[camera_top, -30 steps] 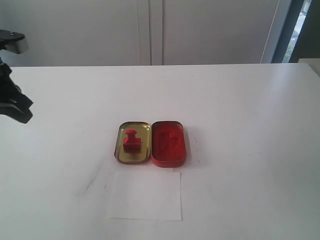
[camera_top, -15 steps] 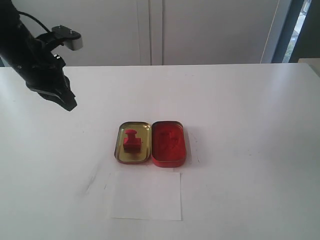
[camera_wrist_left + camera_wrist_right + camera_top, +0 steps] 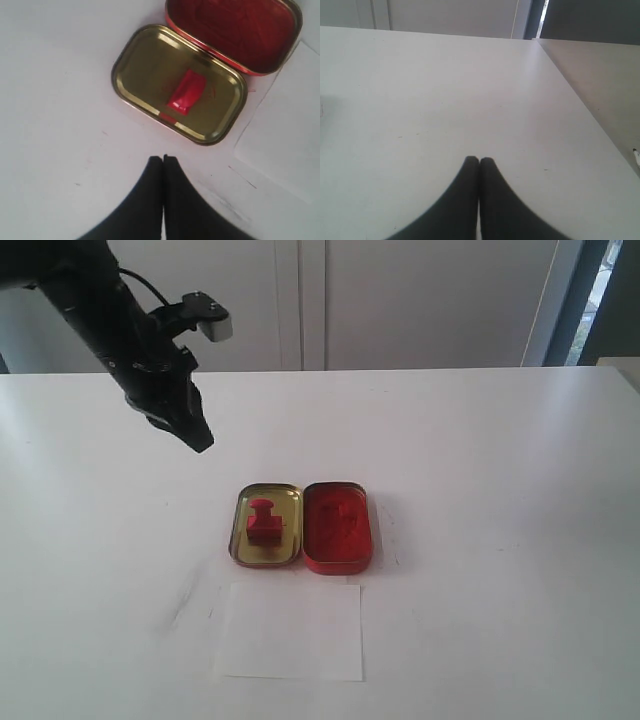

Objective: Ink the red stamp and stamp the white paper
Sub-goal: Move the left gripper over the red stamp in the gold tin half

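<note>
The red stamp [image 3: 264,523] stands upright inside the gold tin lid [image 3: 283,543], seen from above in the left wrist view as a red block [image 3: 186,92]. Beside the lid lies the open red ink-pad tin [image 3: 337,526]. The white paper [image 3: 290,631] lies flat in front of both tin halves; its corner shows in the left wrist view [image 3: 287,145]. My left gripper [image 3: 201,443] hangs shut and empty above the table, behind and to the left of the lid [image 3: 163,158]. My right gripper [image 3: 479,160] is shut over bare table, out of the exterior view.
The white table [image 3: 480,460] has faint dark scuff marks [image 3: 183,608] left of the paper. Its right edge [image 3: 580,100] runs near my right gripper. White cabinet doors stand behind the table.
My left arm has swung in from the far left edge toward the middle, ending above and behind the gold lid. Stamp, tin and paper have not moved.
</note>
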